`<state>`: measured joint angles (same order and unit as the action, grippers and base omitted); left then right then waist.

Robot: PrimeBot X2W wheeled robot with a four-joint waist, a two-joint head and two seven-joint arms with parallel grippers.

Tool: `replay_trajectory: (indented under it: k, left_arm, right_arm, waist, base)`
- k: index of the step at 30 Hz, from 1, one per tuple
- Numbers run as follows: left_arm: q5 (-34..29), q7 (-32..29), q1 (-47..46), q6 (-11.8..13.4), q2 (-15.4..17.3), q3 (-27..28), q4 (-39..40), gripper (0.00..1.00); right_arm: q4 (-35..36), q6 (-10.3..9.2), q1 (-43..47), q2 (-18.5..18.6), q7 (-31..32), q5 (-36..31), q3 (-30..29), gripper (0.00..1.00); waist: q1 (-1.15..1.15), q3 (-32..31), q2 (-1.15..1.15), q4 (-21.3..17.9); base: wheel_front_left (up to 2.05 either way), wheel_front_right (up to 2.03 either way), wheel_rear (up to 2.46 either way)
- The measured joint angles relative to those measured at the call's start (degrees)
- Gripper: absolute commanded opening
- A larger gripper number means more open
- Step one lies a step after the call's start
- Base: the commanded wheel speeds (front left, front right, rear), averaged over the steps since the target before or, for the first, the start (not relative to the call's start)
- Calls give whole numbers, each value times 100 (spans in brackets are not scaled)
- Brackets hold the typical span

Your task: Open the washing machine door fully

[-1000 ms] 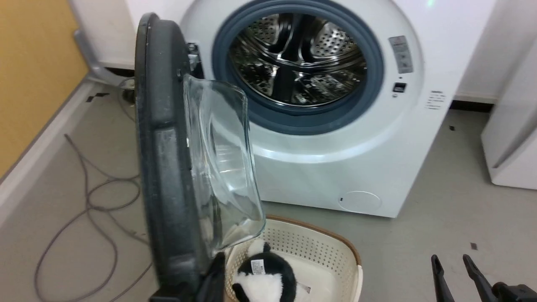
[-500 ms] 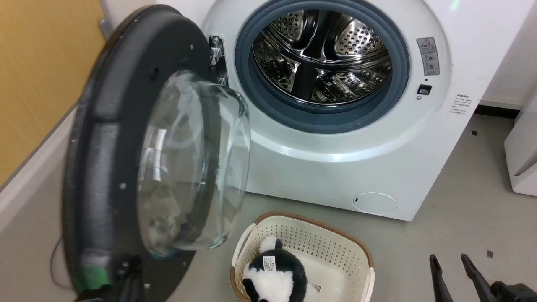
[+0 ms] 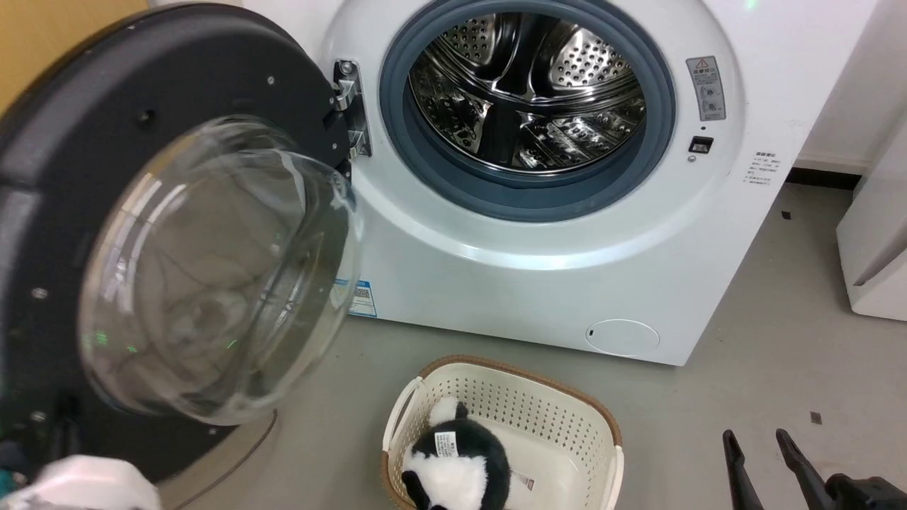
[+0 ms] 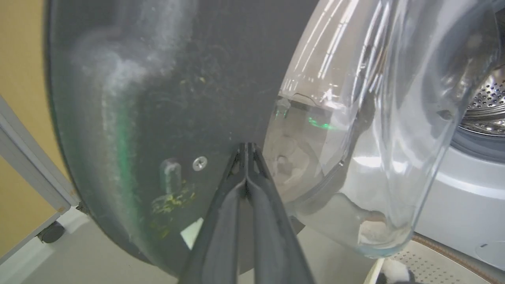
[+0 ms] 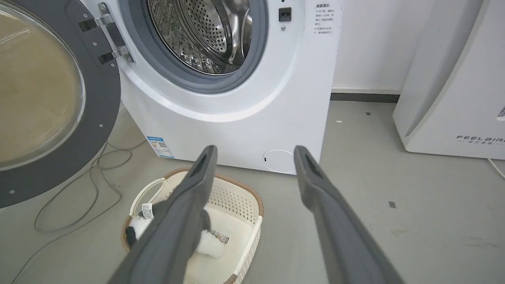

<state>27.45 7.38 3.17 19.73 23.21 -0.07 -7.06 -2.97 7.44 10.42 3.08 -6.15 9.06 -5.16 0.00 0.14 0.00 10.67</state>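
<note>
— The fingers first: how do they stand?

— The left fingers (image 4: 221, 228) are pressed together, with nothing between them. In the left wrist view their tips lie at the dark grey inner rim of the very large, round, glossy black washing machine door (image 4: 158, 98), just beside a small silver screw (image 4: 200, 163). Whether they really touch the rim, I cannot tell.

— And the other pair?

— The right fingers (image 5: 175, 221) are apart and hold nothing. In the head view they are low at the right, above the grey floor (image 3: 779, 319), well apart from the door.

— Where is the door?

— It stands wide open at the left of the white front-loading washing machine (image 3: 538, 276). It hangs on the metal hinge (image 3: 351, 106) at the left edge of the opening. Its inner side faces the head camera, and the clear bulging glass bowl (image 3: 212, 269) at its centre points out into the room. The perforated steel drum (image 3: 524, 85) and the grey rubber gasket (image 3: 524, 202) around it show fully.

— What is on the floor?

— A cream perforated plastic basket (image 3: 524, 411) with a brown rim stands in front of the machine, near the round white cap (image 3: 622, 337). A black and white panda plush (image 3: 453, 467) lies in it. At the right stands the white FEELBIRD appliance (image 5: 453, 98), apart from the machine.
</note>
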Motion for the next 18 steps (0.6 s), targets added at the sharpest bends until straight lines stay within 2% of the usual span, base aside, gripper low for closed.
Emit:
replay_trajectory:
  k: [10, 18]
  left_arm:
    - [352, 509, -1160, -490, 432, 506, -2111, 0]
    - [349, 689, -1436, -638, 381, 611, -2673, 0]
  right_arm:
    - [9, 0, -5, 0, 49, -7, 38, 100]
    - [-9, 0, -5, 0, 49, 9, 64, 100]
  waist:
    - [0, 10, 0, -117]
    - [0, 10, 0, -225]
  base:
    - [0, 0, 0]
    - [0, 0, 0]
